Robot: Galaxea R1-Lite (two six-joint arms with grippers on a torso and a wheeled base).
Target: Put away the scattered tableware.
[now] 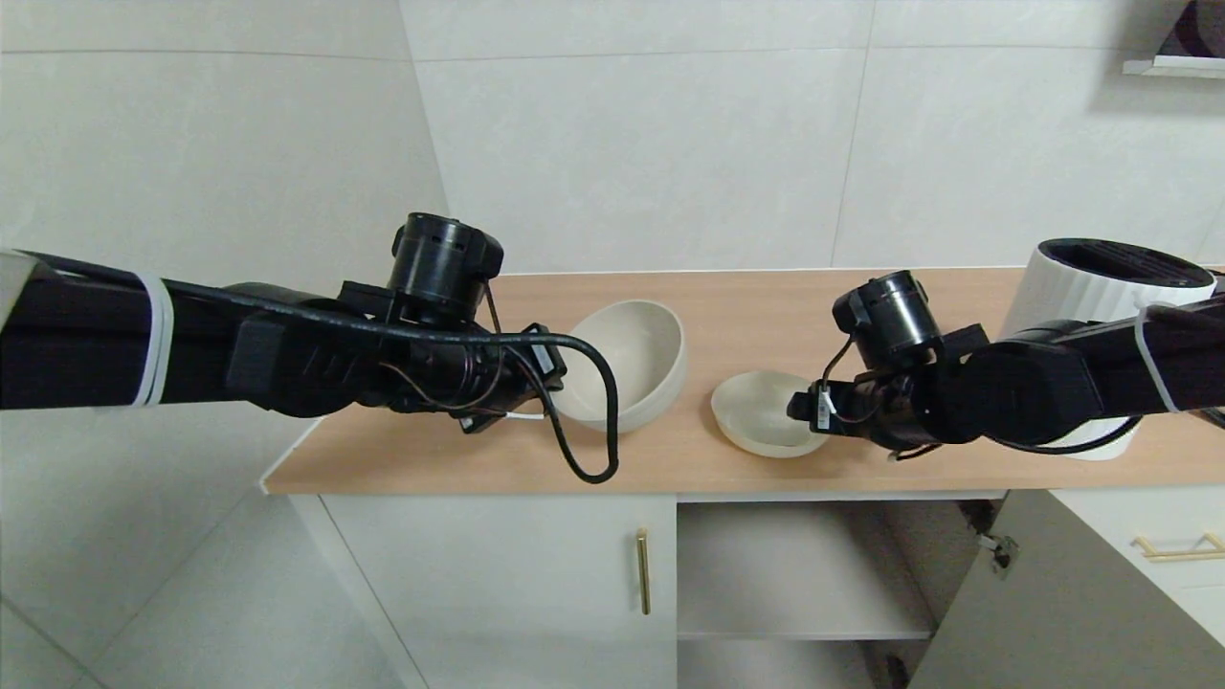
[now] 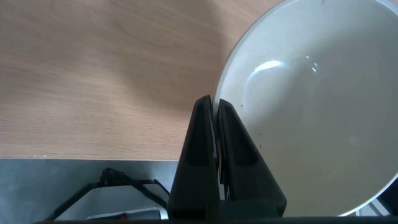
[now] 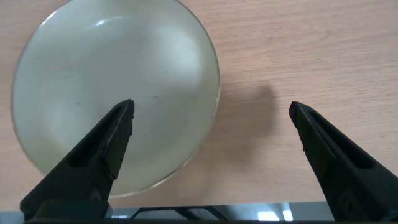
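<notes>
A large cream bowl (image 1: 627, 359) (image 2: 311, 106) is tipped on its side over the wooden counter (image 1: 459, 459). My left gripper (image 2: 214, 102) is shut on its rim, at the bowl's left in the head view. I cannot tell whether the bowl's underside touches the counter. A small shallow cream dish (image 1: 766, 413) (image 3: 115, 99) lies flat to its right. My right gripper (image 3: 211, 107) (image 1: 802, 410) hovers open at the dish's right edge. One finger (image 3: 106, 149) is over the dish and the other over bare wood.
A tall white ribbed appliance (image 1: 1101, 287) stands on the counter behind the right arm. Below the counter a cabinet stands open with a shelf (image 1: 799, 627), its door (image 1: 1053, 603) swung out to the right. A closed door with a gold handle (image 1: 643, 571) is to the left.
</notes>
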